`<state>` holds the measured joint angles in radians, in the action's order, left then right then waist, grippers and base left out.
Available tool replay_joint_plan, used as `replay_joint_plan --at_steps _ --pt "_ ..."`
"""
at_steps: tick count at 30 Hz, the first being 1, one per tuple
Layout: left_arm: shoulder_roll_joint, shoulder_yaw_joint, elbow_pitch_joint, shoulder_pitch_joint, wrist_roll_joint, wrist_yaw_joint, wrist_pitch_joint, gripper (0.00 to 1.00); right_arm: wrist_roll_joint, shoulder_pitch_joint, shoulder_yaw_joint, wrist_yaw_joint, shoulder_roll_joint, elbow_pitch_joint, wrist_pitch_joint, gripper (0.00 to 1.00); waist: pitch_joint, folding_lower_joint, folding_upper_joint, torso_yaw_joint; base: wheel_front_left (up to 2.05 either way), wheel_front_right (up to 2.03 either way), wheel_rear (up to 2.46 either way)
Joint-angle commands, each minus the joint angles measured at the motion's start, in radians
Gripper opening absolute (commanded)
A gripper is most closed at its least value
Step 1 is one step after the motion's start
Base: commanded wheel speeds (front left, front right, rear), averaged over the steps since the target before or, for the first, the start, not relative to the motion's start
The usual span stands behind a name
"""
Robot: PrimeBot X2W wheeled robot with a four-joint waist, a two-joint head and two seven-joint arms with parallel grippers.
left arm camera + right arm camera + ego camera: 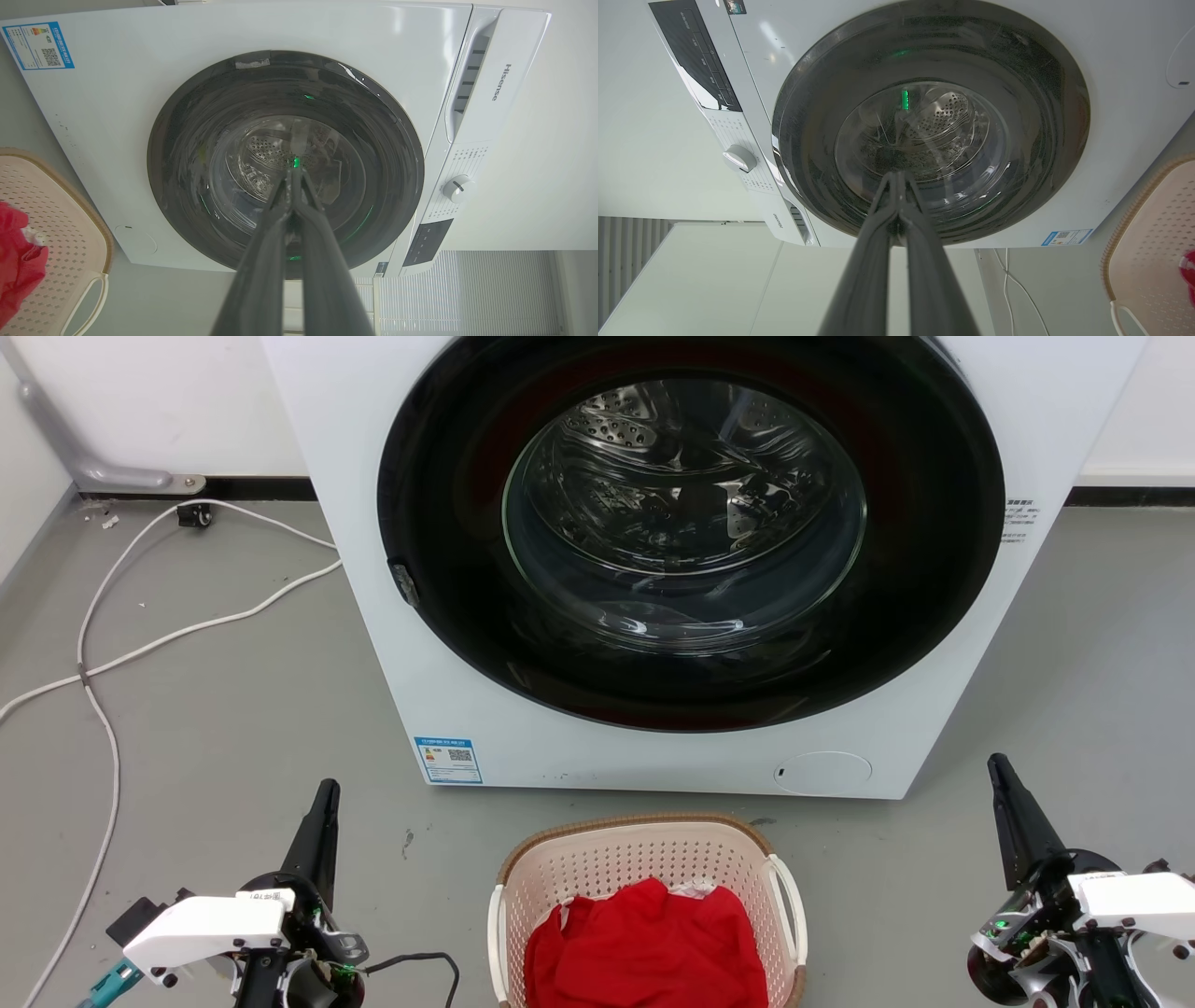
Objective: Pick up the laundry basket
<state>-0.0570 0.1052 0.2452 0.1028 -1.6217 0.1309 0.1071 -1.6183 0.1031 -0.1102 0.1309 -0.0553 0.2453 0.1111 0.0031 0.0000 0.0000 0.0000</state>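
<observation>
Laundry basket [639,823] on floor [233,709] between the grippers, touching neither. Left gripper [328,790] and right gripper [997,767] both pinched closed, holding nothing

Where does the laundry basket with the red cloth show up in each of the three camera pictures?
Head view: the laundry basket sits at the bottom centre, on the floor before the washing machine.
Left wrist view: at the left edge, lower half.
Right wrist view: at the right edge, lower half.
Shared landmark: the blue label on the machine's front, top left in the left wrist view, lower right in the right wrist view.
</observation>
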Motion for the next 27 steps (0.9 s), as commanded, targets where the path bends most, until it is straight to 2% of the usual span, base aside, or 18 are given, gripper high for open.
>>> replay_joint_plan --at_steps 1,27 --pt "0.001 0.003 0.002 0.011 0.005 0.003 0.004 0.0 0.006 0.011 -0.002 0.0 0.004 0.001 0.004 0.0 0.0 0.0 0.0 0.0 0.0 0.0 0.0" --pt "0.003 0.006 0.002 0.011 0.006 0.003 0.005 0.0 0.008 0.011 -0.003 0.0 0.005 0.001 0.004 0.0 0.0 0.0 0.0 0.0 0.0 0.0 0.0"
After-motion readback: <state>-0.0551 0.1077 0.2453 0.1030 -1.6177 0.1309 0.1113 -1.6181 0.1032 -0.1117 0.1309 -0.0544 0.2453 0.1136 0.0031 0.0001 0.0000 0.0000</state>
